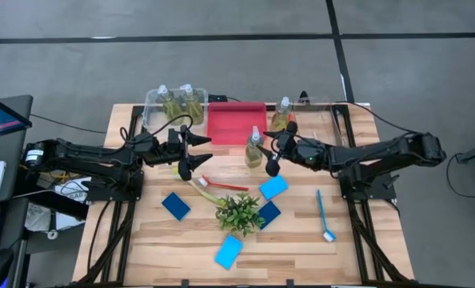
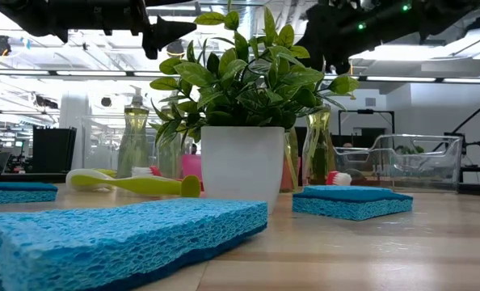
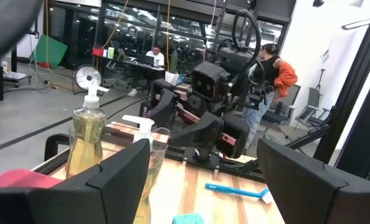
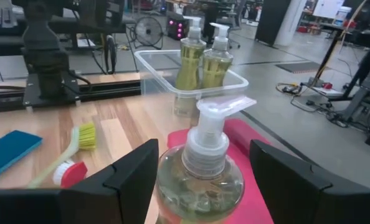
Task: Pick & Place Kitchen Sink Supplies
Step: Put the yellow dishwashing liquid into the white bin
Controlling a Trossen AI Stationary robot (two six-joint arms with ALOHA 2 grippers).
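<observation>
Bottles: we see two in the clear bin at the table's far edge, one right of the red bin, one just in front of it.
Right tool: released, our fingers spread either side of that front bottle's pump, not gripping.
Left tool: released, held above the table left of the red bin.
Brushes: red and yellow close together beside the plant; blue at right.
Sponges: four blue ones around the plant, e.g..
</observation>
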